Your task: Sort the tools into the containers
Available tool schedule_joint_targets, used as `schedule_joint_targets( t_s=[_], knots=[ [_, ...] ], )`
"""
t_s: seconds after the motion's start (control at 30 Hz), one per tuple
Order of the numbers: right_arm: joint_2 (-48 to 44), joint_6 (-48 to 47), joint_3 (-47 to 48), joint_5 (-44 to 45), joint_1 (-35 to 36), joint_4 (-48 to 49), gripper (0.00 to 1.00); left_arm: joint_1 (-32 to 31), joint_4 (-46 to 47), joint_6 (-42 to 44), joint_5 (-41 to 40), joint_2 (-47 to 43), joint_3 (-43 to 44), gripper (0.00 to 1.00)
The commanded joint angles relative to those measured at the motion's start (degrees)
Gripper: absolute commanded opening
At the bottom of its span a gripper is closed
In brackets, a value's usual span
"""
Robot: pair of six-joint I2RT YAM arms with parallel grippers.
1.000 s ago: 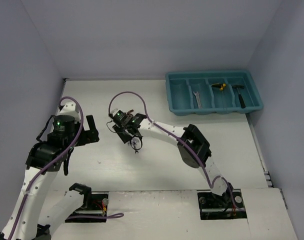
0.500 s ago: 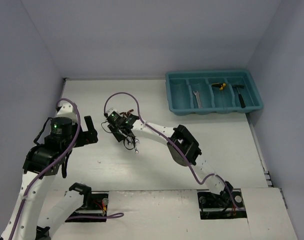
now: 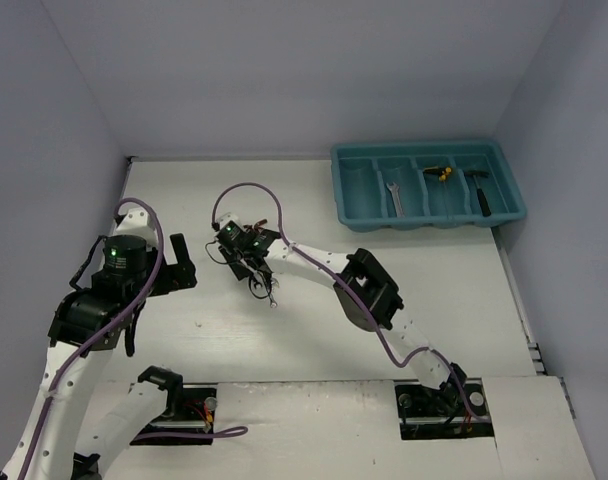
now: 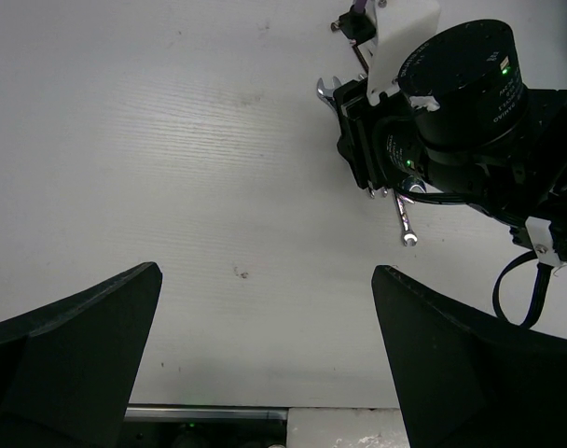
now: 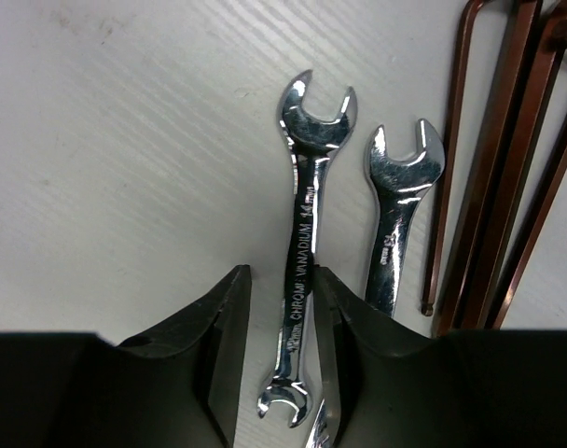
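Two hands: both are out over the counter (image 3: 234, 340), well to the left of the teal tray (image 3: 429, 222) and nearer my bases than it is.
Left hand (image 4: 265, 359): spread as wide as it goes, with nothing between the fingers (image 4: 69, 350). It's the one farther from the tray.
Right hand (image 5: 282, 280): pointing down at the counter, between my left hand and the tray, and narrowed to a slot around a silver wrench (image 5: 305, 233).
Grip: my fingers (image 5: 218, 345) flank the shaft on both sides. A sliver of counter shows on one side, so I'm straddling it, not clamped on it.
Silver wrench: flat on the counter, well apart from the tray, with one open end poking out past my fingertips.
Second wrench (image 5: 400, 201): just beside the first and roughly parallel to it. Its lower end is hidden behind my finger.
Hex keys (image 5: 507, 159): a reddish-brown bundle lying just past the second wrench, also well left of the tray.
Tray, second compartment from its left end: a tray wrench (image 3: 392, 197) lies lengthwise.
Tray, third compartment: yellow-and-black pieces (image 3: 442, 173) sit at the far end.
Tray, fourth compartment: a small black hammer-like tool (image 3: 479, 192).
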Motion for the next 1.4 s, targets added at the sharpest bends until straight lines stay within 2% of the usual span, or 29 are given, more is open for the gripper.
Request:
schedule_joint_targets(
  t_s=[0.0, 0.23, 0.37, 0.5, 0.57, 0.77, 1.1, 1.17, 1.3, 1.37],
  knots=[
    [-2.86, 1.52, -7.47, -2.98, -0.87, -0.39, 0.26, 0.23, 1.79, 0.89, -0.33, 0.96, 1.56, 0.95],
    [-14.01, 1.51, -29.06, -1.34, 0.09, -0.21, 0.09, 0.23, 1.79, 2.46, -0.85, 2.97, 3.74, 0.95],
    [-23.82, 2.78, -40.48, 0.8, 0.46, -0.3, 0.03, 0.23, 1.88, 2.87, -0.88, 4.28, 5.16, 0.95],
    [-31.92, 3.44, -46.66, 0.77, 0.46, -0.74, 0.01, 0.23, 2.32, 3.09, -0.5, 5.1, 5.43, 0.95],
    [-33.81, 3.33, -48.06, 0.05, 0.46, -0.97, 0.02, 0.23, 2.61, 3.1, -0.33, 5.29, 5.32, 0.95],
    [-33.35, 3.18, -47.01, -1.01, 0.46, -1.53, 0.17, 0.23, 2.93, 3.09, -0.07, 5.62, 5.25, 0.95],
    [-26.16, 1.62, -41.97, -5.39, -0.36, -1.51, 0.23, 0.23, 2.84, 2.78, -0.2, 4.26, 4.51, 0.96],
    [-25.31, 1.43, -42.0, -6.12, -0.78, -1.53, 0.2, 0.23, 2.84, 2.65, -0.15, 4.04, 4.37, 0.95],
    [-25.83, 1.21, -43.04, -8.35, -1.7, -1.71, 0.01, 0.23, 2.84, 2.74, -0.24, 3.82, 4.29, 0.95],
    [-27.45, 0.71, -42.9, -7.75, -1.89, -2.01, 0.0, 0.23, 2.84, 2.74, -0.31, 3.92, 4.29, 0.95]
  ],
)
